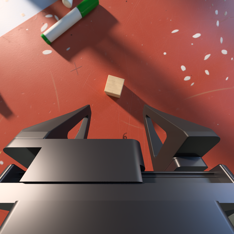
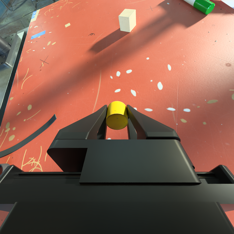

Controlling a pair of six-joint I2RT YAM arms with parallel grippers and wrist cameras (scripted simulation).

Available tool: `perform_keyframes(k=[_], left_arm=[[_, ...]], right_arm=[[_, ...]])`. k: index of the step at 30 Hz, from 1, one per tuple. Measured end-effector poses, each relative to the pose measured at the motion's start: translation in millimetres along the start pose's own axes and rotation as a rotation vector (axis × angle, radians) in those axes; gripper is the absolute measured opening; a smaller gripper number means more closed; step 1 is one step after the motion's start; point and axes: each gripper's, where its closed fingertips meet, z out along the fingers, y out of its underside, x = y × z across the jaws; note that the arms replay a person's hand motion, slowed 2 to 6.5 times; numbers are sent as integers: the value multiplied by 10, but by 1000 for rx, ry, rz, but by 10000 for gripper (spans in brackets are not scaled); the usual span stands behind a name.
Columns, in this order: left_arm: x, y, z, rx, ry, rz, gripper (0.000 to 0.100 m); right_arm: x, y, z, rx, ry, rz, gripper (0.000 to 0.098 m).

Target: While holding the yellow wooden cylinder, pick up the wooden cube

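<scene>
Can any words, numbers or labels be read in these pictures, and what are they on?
Red tabletop: one small handwritten pen mark and a pen cross; I won't quote writing.
Blue sticker at the table's edge: too small to read.
Green-capped marker, wooden cube, yellow cylinder: no writing shows.

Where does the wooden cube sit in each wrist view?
Left wrist view: wooden cube near centre, on the red table just ahead of the open left claw.
Right wrist view: cube near the top edge, centre.
Shared landmark: green-capped marker.
</scene>
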Motion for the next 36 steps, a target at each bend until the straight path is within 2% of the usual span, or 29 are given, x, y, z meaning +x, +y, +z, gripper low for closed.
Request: perform_keyframes(k=[7, 14, 25, 36], left_arm=[[-3, -47, 457, -91, 51, 67, 602], [-3, 8, 694, -137, 85, 136, 576], [-54, 49, 896, -178, 93, 181, 564], [-88, 43, 929, -167, 140, 182, 507]], right_arm=[[0, 0, 0, 0, 0, -1, 250], [-2, 1, 1, -2, 2, -3, 250], [-5, 13, 14, -13, 5, -9, 250], [-6, 15, 16, -15, 5, -10, 250]])
